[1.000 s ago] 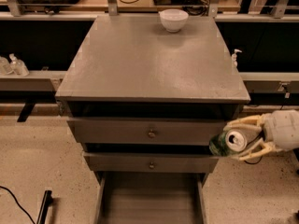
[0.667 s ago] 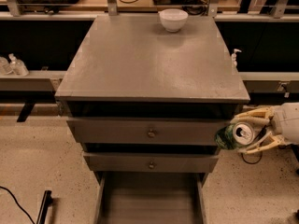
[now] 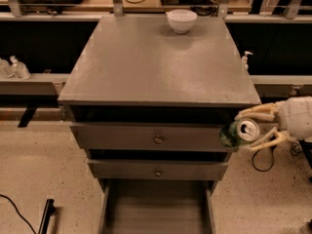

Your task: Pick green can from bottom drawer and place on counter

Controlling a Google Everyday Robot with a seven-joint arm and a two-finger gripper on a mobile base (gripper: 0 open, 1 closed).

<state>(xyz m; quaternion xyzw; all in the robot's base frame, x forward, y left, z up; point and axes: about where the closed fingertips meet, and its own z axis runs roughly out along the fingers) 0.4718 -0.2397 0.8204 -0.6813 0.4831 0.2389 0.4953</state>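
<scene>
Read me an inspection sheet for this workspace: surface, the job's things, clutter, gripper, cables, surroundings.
Surface: counter, grey top, carries only one bowl; the can is not yet on it.
Job's things: green can held tilted, silver top toward the camera, off the cabinet's right side, level with the upper drawer front. Bottom drawer pulled open, nothing seen in it.
Clutter: white bowl near the counter's far edge.
Gripper: gripper right of the cabinet, jaws closed around the green can.
Cables: floor cable at lower left; looped cable below the gripper; more on the wooden bench.
Surroundings: speckled floor; the bench runs behind the cabinet.
</scene>
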